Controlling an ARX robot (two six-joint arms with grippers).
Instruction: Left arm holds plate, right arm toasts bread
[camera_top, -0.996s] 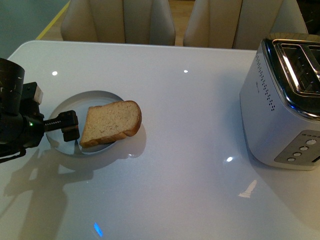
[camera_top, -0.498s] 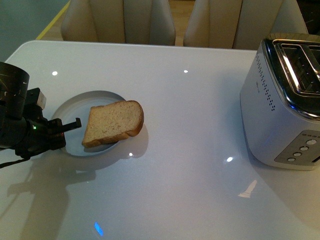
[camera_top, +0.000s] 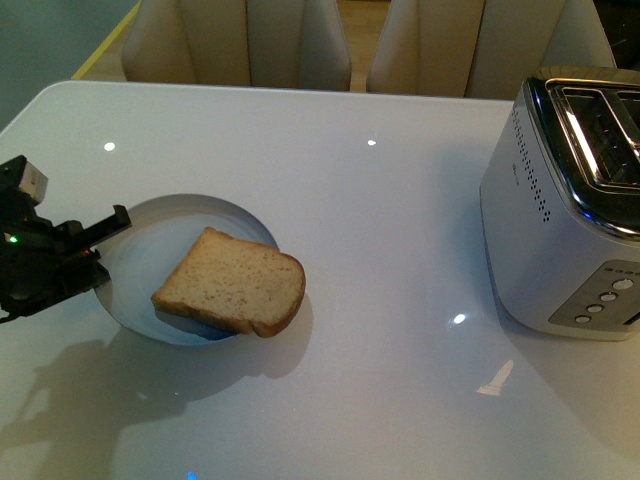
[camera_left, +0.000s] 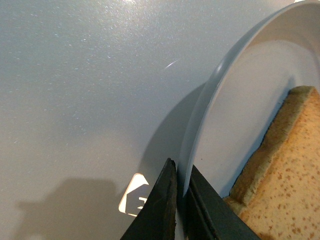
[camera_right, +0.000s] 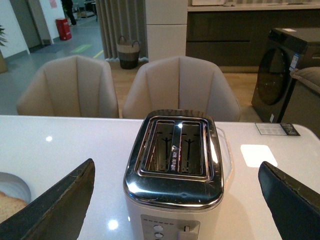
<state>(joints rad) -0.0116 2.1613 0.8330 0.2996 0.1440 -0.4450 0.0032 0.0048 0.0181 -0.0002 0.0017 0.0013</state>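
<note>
Plate (camera_left: 260, 70) rim pinched in left end effector (camera_left: 181, 169)

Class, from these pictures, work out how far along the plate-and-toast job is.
Done: the black left tool is shut on the rim of the pale round plate. In hand: the plate carries the brown bread slice, which overhangs its edge. Left: the open right tool has no bread, and the white-and-chrome toaster has empty slots.
</note>
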